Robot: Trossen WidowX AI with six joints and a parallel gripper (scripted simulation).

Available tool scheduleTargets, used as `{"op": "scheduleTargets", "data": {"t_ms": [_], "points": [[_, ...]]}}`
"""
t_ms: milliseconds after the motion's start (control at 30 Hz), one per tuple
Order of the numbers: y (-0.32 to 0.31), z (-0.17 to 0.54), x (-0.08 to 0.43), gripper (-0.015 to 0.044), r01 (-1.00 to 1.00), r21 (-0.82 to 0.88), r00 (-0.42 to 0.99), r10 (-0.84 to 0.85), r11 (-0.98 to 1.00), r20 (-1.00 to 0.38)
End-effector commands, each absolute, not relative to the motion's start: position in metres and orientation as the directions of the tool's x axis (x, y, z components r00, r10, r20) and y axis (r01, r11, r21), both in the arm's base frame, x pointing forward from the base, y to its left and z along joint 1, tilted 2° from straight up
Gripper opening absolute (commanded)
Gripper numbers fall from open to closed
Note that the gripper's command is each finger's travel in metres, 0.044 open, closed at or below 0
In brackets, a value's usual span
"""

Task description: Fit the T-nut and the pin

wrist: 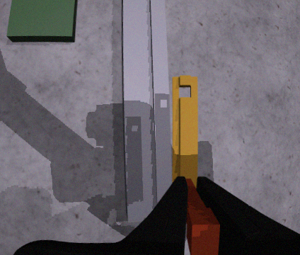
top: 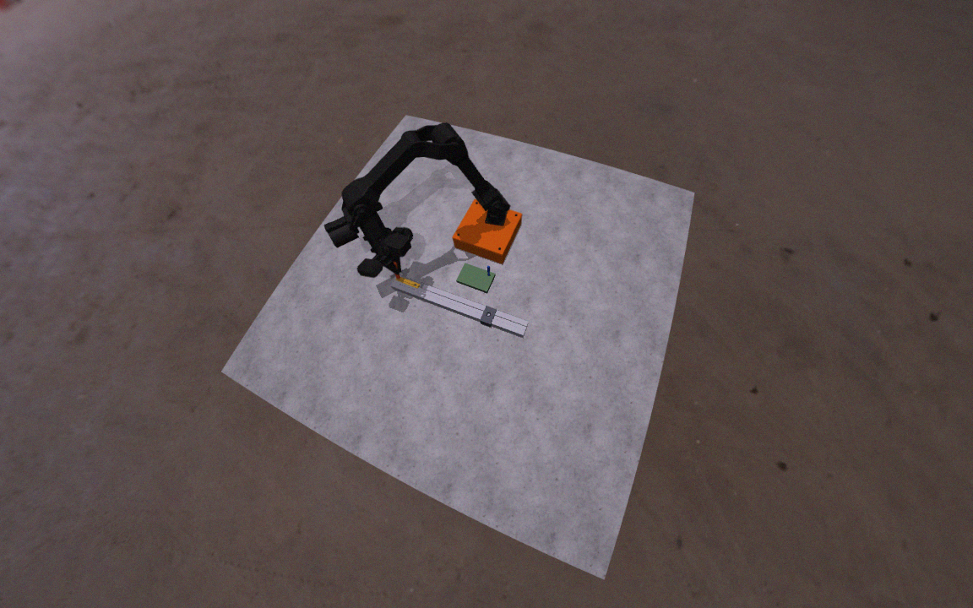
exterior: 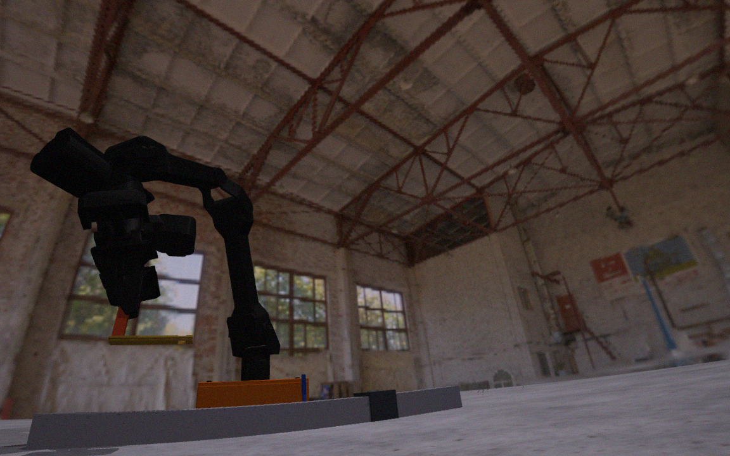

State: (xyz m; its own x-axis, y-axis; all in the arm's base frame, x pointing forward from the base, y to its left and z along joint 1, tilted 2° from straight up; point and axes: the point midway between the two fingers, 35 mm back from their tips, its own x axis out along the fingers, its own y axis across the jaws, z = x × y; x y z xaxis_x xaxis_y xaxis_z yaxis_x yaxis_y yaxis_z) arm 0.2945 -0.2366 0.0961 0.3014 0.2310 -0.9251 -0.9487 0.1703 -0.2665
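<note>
My gripper (top: pixel 398 272) (exterior: pixel 129 313) (wrist: pixel 189 184) is shut on the orange handle (exterior: pixel 120 324) (wrist: pixel 205 234) of the brass T-nut (top: pixel 410 283) (exterior: pixel 152 340) (wrist: pixel 189 124). The nut hangs level in the air, well above the table, handle up, its long side along the rail. In the wrist view it appears just right of the aluminum rail (top: pixel 452 304) (exterior: pixel 203 420) (wrist: pixel 136 53), near one end. The dark bracket (top: pixel 484 320) (exterior: pixel 383 406) sits across the rail toward its other end. The blue pin (top: pixel 487 270) (exterior: pixel 303 388) stands upright in the green tray (top: pixel 473 279) (wrist: pixel 44 18).
The orange base block (top: pixel 476 240) (exterior: pixel 248 394) of the arm is behind the tray. The tray lies between that block and the rail. The arm's shadow falls over the rail's near end in the wrist view.
</note>
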Motion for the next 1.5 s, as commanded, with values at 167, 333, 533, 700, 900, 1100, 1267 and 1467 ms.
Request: {"op": "scheduleTargets", "data": {"t_ms": [167,333,533,700,900,1100,1267,1467], "points": [[-0.2362,0.0961,0.2930,-0.0150,-0.938,-0.305,0.338,0.229,0.168,-0.913],[-0.2363,0.0955,0.2920,-0.0150,-0.932,-0.321,0.353,0.227,0.167,-0.908],[-0.2364,0.0949,0.2907,-0.0150,-0.926,-0.340,0.371,0.224,0.166,-0.901],[-0.2365,0.0944,0.2897,-0.0150,-0.920,-0.356,0.386,0.221,0.165,-0.896],[-0.2364,0.0938,0.2884,-0.0150,-0.912,-0.375,0.404,0.218,0.164,-0.888],[-0.2363,0.0933,0.2872,-0.0150,-0.904,-0.395,0.423,0.215,0.162,-0.880],[-0.2362,0.0930,0.2861,-0.0150,-0.897,-0.411,0.438,0.213,0.161,-0.873],[-0.2359,0.0925,0.2848,-0.0150,-0.889,-0.430,0.456,0.210,0.159,-0.865]]}}
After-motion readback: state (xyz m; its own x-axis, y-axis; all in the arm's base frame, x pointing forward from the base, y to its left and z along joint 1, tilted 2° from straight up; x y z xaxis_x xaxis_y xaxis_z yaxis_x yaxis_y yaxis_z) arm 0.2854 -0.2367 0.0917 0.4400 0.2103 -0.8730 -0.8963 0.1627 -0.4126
